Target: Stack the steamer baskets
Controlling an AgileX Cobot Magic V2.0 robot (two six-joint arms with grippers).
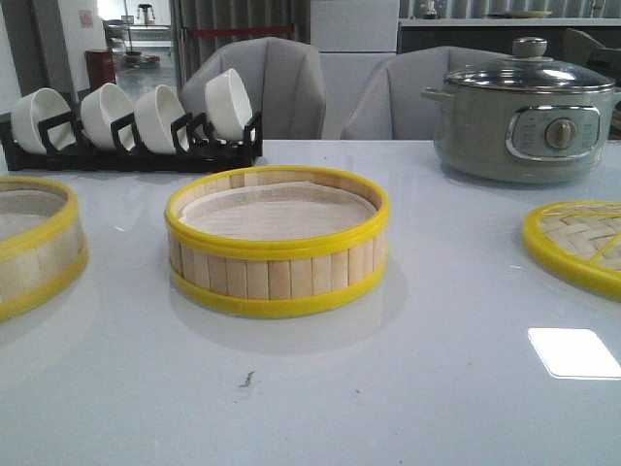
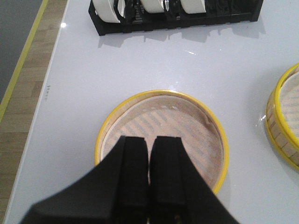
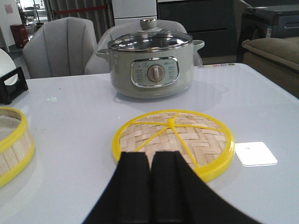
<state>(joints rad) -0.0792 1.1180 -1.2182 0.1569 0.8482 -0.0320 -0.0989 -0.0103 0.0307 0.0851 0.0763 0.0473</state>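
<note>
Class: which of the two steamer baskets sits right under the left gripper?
The basket at the table's left edge; the middle basket lies apart from that gripper.

No text, brand name or number can be read in any of the views. The control panel on the grey-green electric pot (image 3: 152, 65) carries small markings around its dial, but they are too blurred to make out. A paper sign on the far wall (image 3: 8, 8) has red marks that are also unreadable. Tiny grey marks near the table edge (image 2: 48, 92) cannot be deciphered.
</note>
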